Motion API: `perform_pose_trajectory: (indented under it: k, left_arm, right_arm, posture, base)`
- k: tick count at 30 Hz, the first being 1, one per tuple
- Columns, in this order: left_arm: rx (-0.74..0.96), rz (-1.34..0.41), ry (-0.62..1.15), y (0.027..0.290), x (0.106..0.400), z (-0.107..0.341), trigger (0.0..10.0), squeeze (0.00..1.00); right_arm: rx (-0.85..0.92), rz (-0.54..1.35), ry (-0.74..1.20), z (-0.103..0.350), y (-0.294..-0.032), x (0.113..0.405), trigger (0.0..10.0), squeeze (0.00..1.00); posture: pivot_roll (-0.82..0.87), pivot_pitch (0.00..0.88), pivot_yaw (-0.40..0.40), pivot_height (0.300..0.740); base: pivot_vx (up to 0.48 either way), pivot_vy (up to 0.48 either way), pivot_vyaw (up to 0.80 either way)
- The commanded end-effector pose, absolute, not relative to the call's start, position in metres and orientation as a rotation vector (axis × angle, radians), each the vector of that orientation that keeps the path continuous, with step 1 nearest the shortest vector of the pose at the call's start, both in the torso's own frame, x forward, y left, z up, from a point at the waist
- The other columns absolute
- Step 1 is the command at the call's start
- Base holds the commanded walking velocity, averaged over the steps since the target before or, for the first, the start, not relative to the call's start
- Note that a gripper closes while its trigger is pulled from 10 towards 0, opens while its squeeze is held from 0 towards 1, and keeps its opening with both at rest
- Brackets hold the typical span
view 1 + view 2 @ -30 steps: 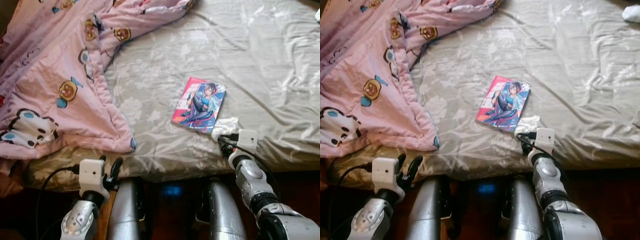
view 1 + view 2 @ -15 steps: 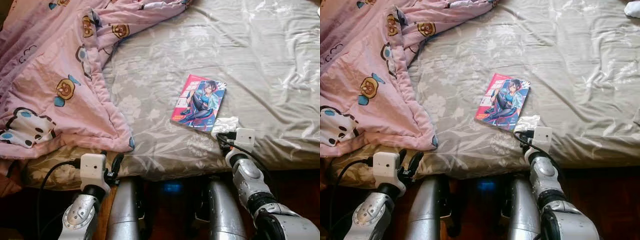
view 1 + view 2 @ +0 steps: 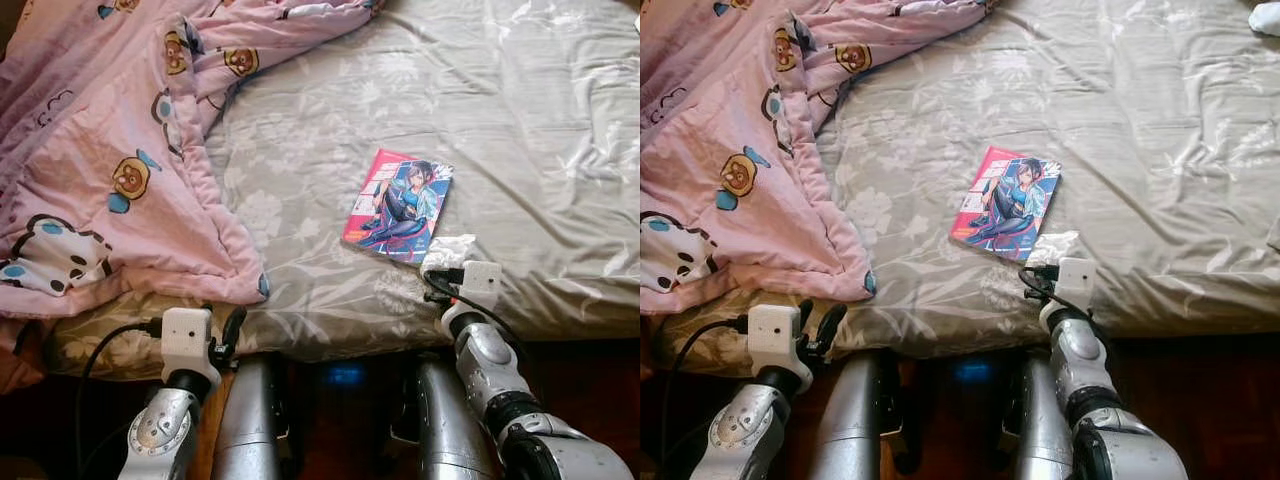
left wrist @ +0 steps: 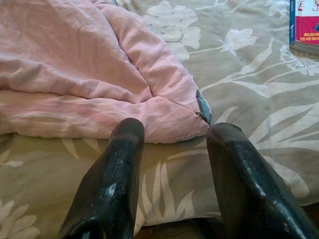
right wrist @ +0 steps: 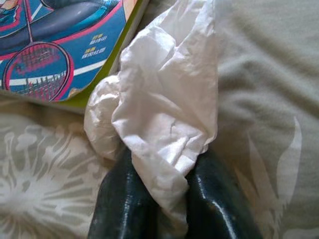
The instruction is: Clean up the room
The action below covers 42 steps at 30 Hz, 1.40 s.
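A crumpled white tissue [image 5: 164, 109] lies on the grey floral bedsheet [image 3: 520, 130], touching the near corner of a manga book [image 3: 399, 205] with a pink and blue cover. My right gripper [image 5: 167, 199] is shut on the tissue's near end; the paper is pinched between the two black fingers. In the eye views the tissue [image 3: 448, 250] sits just beyond the right wrist [image 3: 480, 283], near the bed's front edge. My left gripper [image 4: 172, 149] is open and empty, low at the bed's front edge, facing the corner of a pink cartoon-print quilt [image 3: 110, 170].
The pink quilt [image 4: 84, 74] is bunched over the bed's left half. A small white object [image 3: 1266, 18] lies at the far right of the bed. My silver legs [image 3: 250, 420] stand against the dark bed front.
The right wrist has drawn slightly left and toward the bed's front edge with the tissue. The left arm has barely moved.
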<state>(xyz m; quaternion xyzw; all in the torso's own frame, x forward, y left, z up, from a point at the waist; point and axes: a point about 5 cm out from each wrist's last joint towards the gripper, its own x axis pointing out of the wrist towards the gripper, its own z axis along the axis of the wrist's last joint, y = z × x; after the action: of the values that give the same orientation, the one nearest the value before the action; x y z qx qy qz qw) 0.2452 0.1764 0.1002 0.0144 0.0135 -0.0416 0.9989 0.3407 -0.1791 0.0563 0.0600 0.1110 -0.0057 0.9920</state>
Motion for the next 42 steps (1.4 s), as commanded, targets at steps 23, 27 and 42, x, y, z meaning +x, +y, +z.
perform_pose_trajectory:
  k: [23, 27, 42]
  left_arm:
    - [0.029, -0.038, 0.075, 0.177, 0.260, 0.063, 10.0, 0.00]
    - [0.029, -0.016, 0.073, 0.182, 0.264, 0.060, 10.0, 0.00]
    - [0.051, 0.018, 0.103, 0.193, 0.268, 0.042, 10.0, 0.00]
  right_arm:
    - [0.140, -0.090, 0.071, 0.040, -0.198, 0.305, 4.6, 0.00]
    - [0.127, -0.090, 0.036, 0.040, -0.196, 0.298, 10.0, 0.00]
    - [0.124, -0.140, 0.114, 0.021, -0.200, 0.281, 10.0, 0.00]
  posture:
    - [0.16, 0.199, -0.017, 0.611]
    - [0.14, 0.168, -0.023, 0.611]
    - [0.12, 0.124, -0.024, 0.674]
  base:
    - [0.000, 0.000, 0.00]
    - [0.000, 0.000, 0.00]
    - [0.000, 0.000, 0.00]
